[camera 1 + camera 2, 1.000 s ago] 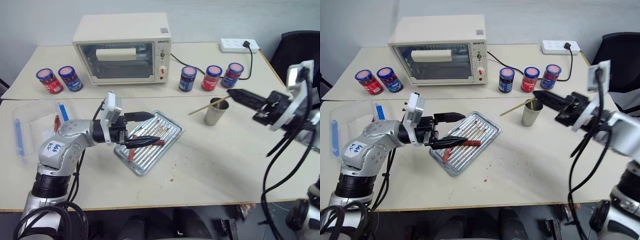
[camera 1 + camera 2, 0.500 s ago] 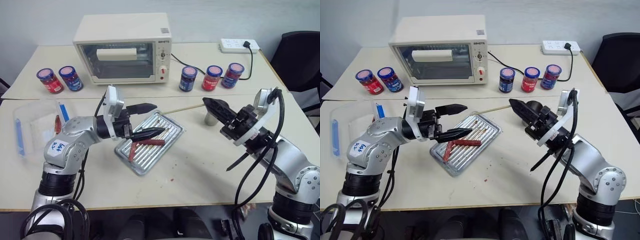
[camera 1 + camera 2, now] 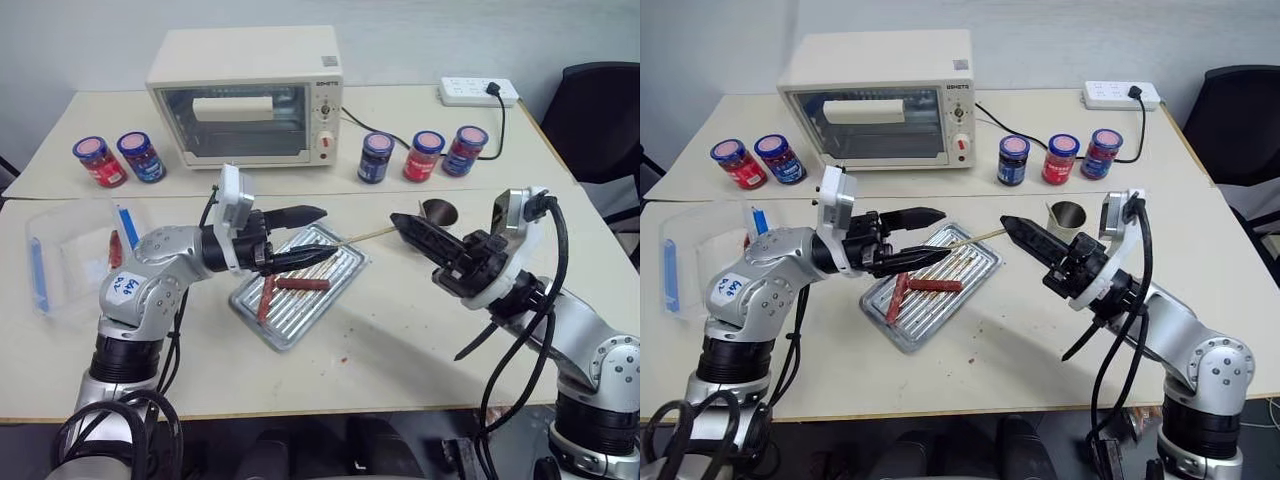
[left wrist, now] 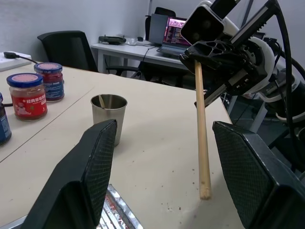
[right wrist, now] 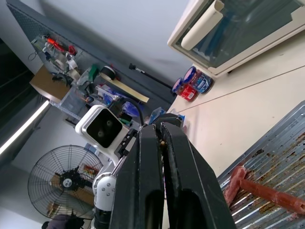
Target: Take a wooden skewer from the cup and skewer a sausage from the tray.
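Right wrist view: right hand point(image 5: 164, 138) clamped, hiding wooden skewer point(image 4: 201, 133) | left hand point(image 3: 310, 236) fingers apart

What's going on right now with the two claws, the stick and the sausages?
Right gripper shut on wooden skewer. Left gripper open, empty, above tray. Skewer tip sits between its fingers. Sausages lie unskewered. Nothing blocking.

pale wood skewer point(image 4: 202, 143), ribbed metal tray point(image 3: 330, 290), matt steel cup point(image 4: 109, 117)
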`<control>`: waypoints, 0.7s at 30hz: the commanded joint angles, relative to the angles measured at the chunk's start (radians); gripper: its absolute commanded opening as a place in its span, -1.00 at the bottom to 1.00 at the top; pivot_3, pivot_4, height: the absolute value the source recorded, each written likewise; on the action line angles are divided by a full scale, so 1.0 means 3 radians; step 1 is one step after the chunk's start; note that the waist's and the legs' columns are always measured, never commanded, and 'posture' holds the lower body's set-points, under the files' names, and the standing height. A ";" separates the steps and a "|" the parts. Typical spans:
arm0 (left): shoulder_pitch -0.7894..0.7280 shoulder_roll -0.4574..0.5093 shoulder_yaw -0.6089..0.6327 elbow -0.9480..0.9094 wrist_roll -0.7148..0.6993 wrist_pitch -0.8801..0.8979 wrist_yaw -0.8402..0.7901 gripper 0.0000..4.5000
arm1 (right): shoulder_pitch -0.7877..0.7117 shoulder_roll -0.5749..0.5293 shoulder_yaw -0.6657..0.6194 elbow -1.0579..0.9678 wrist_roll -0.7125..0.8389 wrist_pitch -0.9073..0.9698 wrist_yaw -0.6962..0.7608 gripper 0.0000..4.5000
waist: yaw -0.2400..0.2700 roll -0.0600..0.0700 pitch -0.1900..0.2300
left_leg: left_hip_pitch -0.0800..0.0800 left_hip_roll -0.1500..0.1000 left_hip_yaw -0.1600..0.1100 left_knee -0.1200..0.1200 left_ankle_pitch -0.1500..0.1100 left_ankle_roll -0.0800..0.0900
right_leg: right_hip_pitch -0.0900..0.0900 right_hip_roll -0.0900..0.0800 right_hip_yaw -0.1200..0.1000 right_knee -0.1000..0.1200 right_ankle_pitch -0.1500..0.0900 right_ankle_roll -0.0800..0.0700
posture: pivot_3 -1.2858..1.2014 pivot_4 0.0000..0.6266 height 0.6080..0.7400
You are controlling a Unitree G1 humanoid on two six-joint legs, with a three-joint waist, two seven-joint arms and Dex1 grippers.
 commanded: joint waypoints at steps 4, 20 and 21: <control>-0.0013 -0.0052 0.0029 -0.0191 -0.0107 0.0014 0.0013 0.50 | -0.0115 0.0090 -0.0022 0.0011 0.0075 -0.0025 -0.0031 -1.00 | -0.0002 0.0000 0.0000 | 0.0000 0.0000 0.0000 0.0000 0.0000 0.0000 | -0.0001 0.0000 0.0000 0.0000 0.0000 0.0000 | 0.03 -0.52 1.00; 0.0056 -0.0198 0.0057 -0.0278 -0.0168 0.0028 0.0157 -0.05 | -0.0203 0.0256 -0.0057 0.0034 0.0075 -0.0028 -0.0180 -1.00 | -0.0001 0.0000 0.0000 | 0.0000 0.0000 0.0000 0.0000 0.0000 0.0000 | -0.0001 0.0000 0.0000 0.0000 0.0000 0.0000 | 0.03 -0.52 1.00; 0.0059 -0.0197 0.0057 -0.0277 -0.0165 0.0026 0.0159 -0.16 | -0.0206 0.0264 -0.0058 0.0033 0.0075 -0.0030 -0.0189 -1.00 | -0.0001 0.0000 0.0000 | 0.0000 0.0000 0.0000 0.0000 0.0000 0.0000 | -0.0001 0.0000 0.0000 0.0000 0.0000 0.0000 | 0.03 -0.52 1.00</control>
